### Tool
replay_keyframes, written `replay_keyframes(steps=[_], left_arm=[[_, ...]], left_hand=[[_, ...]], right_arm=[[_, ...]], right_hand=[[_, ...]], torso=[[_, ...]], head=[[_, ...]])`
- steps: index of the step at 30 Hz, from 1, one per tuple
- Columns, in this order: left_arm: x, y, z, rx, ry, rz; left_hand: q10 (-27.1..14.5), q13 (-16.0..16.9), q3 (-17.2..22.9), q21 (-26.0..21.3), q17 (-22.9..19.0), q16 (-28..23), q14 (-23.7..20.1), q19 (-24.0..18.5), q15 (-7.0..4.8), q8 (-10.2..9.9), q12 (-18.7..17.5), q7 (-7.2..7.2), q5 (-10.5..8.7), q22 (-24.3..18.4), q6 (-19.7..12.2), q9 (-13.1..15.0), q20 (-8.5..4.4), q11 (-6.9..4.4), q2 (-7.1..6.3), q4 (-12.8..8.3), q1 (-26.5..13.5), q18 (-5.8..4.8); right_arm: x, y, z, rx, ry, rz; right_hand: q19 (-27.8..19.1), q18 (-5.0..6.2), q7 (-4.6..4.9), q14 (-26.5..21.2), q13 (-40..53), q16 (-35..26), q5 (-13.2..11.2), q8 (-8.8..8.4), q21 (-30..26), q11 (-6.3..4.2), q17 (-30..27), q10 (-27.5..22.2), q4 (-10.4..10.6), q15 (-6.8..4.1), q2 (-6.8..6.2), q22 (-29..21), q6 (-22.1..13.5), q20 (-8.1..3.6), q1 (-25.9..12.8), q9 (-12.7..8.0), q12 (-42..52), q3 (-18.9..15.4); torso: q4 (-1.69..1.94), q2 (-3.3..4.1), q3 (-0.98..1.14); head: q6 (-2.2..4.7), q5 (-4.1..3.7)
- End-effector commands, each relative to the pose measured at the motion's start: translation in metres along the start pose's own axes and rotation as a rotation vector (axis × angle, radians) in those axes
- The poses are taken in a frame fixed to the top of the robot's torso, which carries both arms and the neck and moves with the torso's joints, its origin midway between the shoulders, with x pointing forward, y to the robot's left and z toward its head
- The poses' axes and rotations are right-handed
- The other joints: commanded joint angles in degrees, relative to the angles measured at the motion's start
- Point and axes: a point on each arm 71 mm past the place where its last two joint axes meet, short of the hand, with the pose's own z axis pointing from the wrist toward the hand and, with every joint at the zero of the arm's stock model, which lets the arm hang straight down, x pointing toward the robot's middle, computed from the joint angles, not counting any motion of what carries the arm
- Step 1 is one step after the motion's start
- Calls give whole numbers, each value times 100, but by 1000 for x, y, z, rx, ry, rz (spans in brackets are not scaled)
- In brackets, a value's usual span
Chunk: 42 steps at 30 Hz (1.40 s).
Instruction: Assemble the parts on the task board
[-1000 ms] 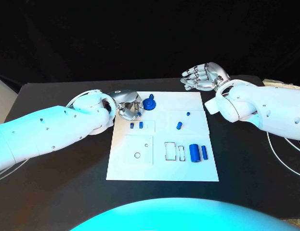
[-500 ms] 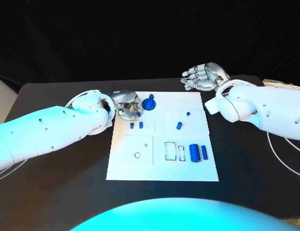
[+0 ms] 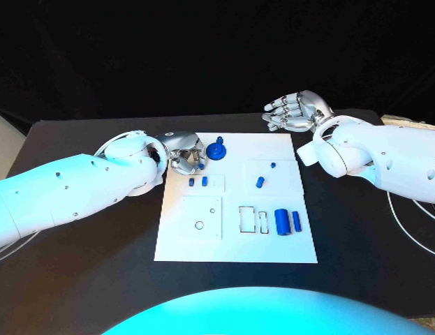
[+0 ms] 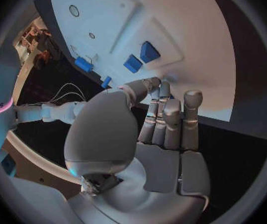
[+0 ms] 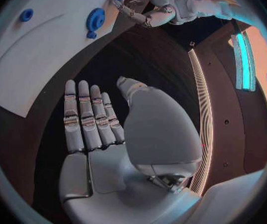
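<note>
The white task board [image 3: 235, 241] lies mid-table. A blue gear [image 3: 216, 149] stands at its far edge, with my left hand [image 3: 185, 155] just beside it, fingers apart and holding nothing. Two small blue blocks [image 3: 198, 181] lie below that hand; in the left wrist view my left hand [image 4: 164, 119] stretches its fingertips [image 4: 164, 87] to the board [image 4: 189, 40] close to these blocks [image 4: 140, 57]. A blue peg [image 3: 273, 165], a blue piece [image 3: 260, 183] and two blue cylinders [image 3: 289, 222] lie further right. My right hand [image 3: 296, 112] hovers off the board's far right corner, empty and spread.
Rectangular slots [image 3: 247, 218] and a small ring mark [image 3: 199, 225] sit in the board's near half. The right wrist view shows my flat right hand [image 5: 93, 129] above the dark table, with the gear [image 5: 96, 19] and my left hand [image 5: 148, 10] beyond.
My left hand's fingers are still beside the blue gear. The right hand has not moved.
</note>
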Motion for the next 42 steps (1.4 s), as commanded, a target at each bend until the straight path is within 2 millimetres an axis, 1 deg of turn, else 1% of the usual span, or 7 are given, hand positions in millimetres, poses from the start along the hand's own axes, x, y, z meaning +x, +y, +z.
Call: replay_keyframes(steps=[1,13,21,26,35,38,42], left_arm=[[0,-1,0,4,3,-8],[1,2,-1,-10,4,-9],[1,3,-2,-14,3,-10],[1,3,-2,-13,0,-15],[0,7,-4,-23,-2,-19],[-1,12,-6,-35,-6,-20],[-7,23,-11,-59,-20,-37]], left_hand=[[-32,4,-26,-32,1,-4,-41,-35,-1,20,-33,4,19,-9,45,4,-2,8,-15,-20,-1,-15],[-79,13,-10,-106,-135,-41,-143,-148,10,-38,-42,19,34,-114,-5,-16,6,22,-17,-37,18,12],[-126,49,-3,-126,-155,-17,-199,-185,17,-247,-20,6,37,-125,-274,-101,23,19,-51,-39,-6,17],[-134,86,-1,-128,-172,14,-215,-183,11,-476,12,-112,36,-119,-611,-223,21,9,-72,-41,-9,17],[-133,107,-6,-131,-169,29,-212,-184,5,-549,31,-137,39,-120,-715,-268,18,2,-60,-42,6,18],[-139,114,12,-130,-157,35,-207,-188,0,-544,36,-103,42,-122,-692,-271,13,0,-40,-58,40,21],[-192,139,100,-102,-183,36,-232,-204,9,-482,47,13,44,-115,-531,-275,5,27,-9,-133,144,25]], right_arm=[[1,1,0,-12,12,2],[1,1,0,-12,10,2],[1,1,0,-12,7,1],[1,1,0,-12,6,1],[0,0,-1,-8,7,-5],[-1,-1,-1,-4,12,-21],[-6,-4,-1,-14,28,-85]], right_hand=[[-40,21,192,-31,-10,-30,20,-27,-11,5,-5,-37,-32,3,-1,-6,5,-15,-59,-5,-27,11],[-50,22,202,-33,-8,-39,20,-38,-8,14,-28,-43,-39,10,1,-27,0,-8,-71,-9,-36,10],[-62,22,207,-43,-8,-51,19,-51,-9,20,-47,-57,-48,17,-6,-45,-12,-2,-76,-13,-47,5],[-70,21,211,-50,-8,-58,19,-58,-9,25,-58,-66,-53,21,-9,-55,-19,2,-80,-16,-53,3],[-81,25,207,-51,-5,-69,19,-72,-3,25,-94,-76,-106,25,-18,-89,-24,10,-44,-20,-63,13],[22,38,167,76,-3,-27,-10,-61,50,-15,-143,-8,-263,-18,-28,-123,42,-19,100,-12,-55,93],[472,32,39,620,-13,151,-94,-28,292,-145,-177,279,-539,-207,-79,-92,297,-225,291,3,-91,397]], torso=[[-2,1,2],[-1,2,1],[-3,1,1],[-2,1,3],[-5,0,1],[-4,-5,2],[2,-14,-1]], head=[[1,0],[1,2],[1,4],[1,6],[1,5],[1,20],[1,16]])
